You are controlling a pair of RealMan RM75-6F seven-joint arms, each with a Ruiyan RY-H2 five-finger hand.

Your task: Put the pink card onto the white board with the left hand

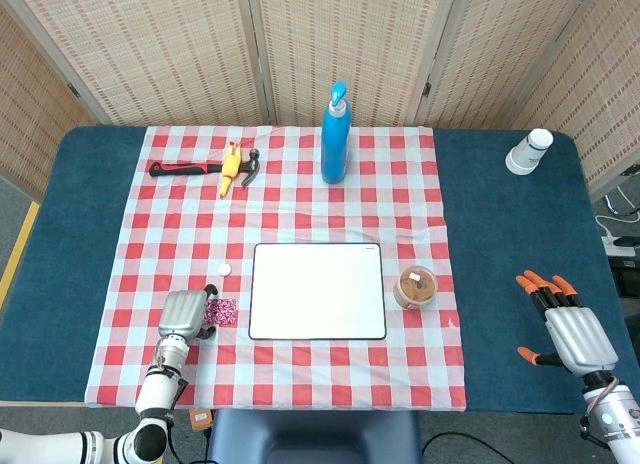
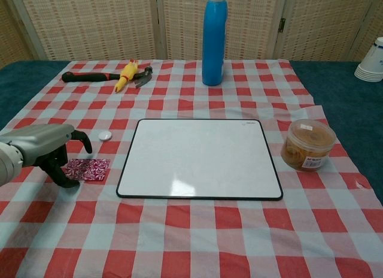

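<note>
The pink patterned card (image 1: 221, 311) (image 2: 88, 168) lies flat on the checked cloth, just left of the white board (image 1: 318, 290) (image 2: 200, 158). My left hand (image 1: 182, 314) (image 2: 39, 146) sits at the card's left edge. Its thumb tip is down on the cloth by the card's near-left corner, and a curled finger arches above the card's far side. The card is not lifted. My right hand (image 1: 566, 332) rests far right over the blue table with fingers spread and nothing in it; only the head view shows it.
A small white cap (image 1: 225, 269) (image 2: 105, 135) lies just beyond the card. A round tub (image 1: 415, 286) (image 2: 308, 145) stands right of the board. Behind are a blue bottle (image 1: 336, 134) (image 2: 214, 38), a hammer (image 1: 200, 168) with a yellow toy (image 1: 231, 170), and stacked cups (image 1: 528, 151).
</note>
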